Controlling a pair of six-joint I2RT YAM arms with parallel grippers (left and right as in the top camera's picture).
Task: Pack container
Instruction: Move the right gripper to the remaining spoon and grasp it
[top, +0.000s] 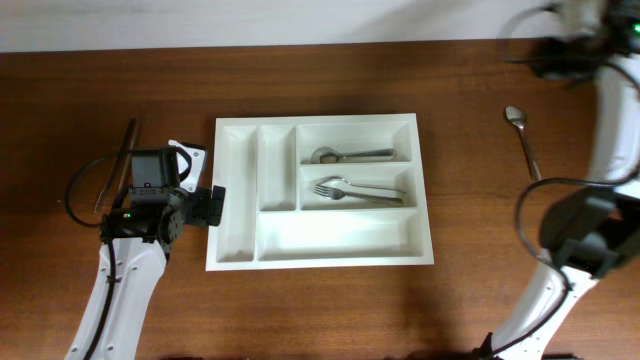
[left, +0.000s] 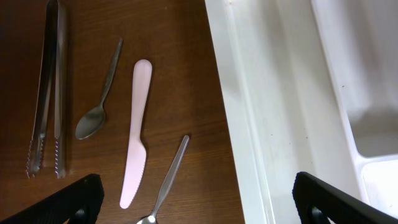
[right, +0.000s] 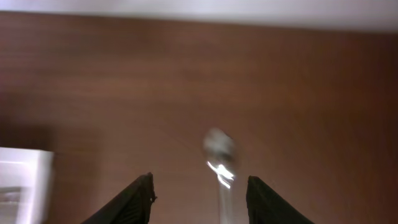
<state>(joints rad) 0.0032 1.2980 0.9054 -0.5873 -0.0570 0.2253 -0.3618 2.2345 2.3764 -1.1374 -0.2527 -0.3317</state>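
The container (top: 235, 190), a white tray with several compartments, lies mid-table. One right compartment holds a spoon (top: 350, 155), and the one below it holds forks (top: 360, 190). My left gripper (top: 203, 205) hovers wide open over the tray's left rim (left: 239, 143), with nothing between its fingers (left: 71, 199). A loose spoon (top: 525, 140) lies on the table to the right. My right gripper (right: 199, 180) stands open just behind it. The blurred spoon handle (right: 225, 186) runs between the parted fingers without touching either.
Left of the tray lie a pink knife (left: 135, 130), a small spoon (left: 99, 93), metal tongs (left: 46, 87) and another spoon's handle (left: 173, 171). The right arm's wrist is at the table's back right corner. The tray's corner (right: 25, 180) shows left of the right gripper.
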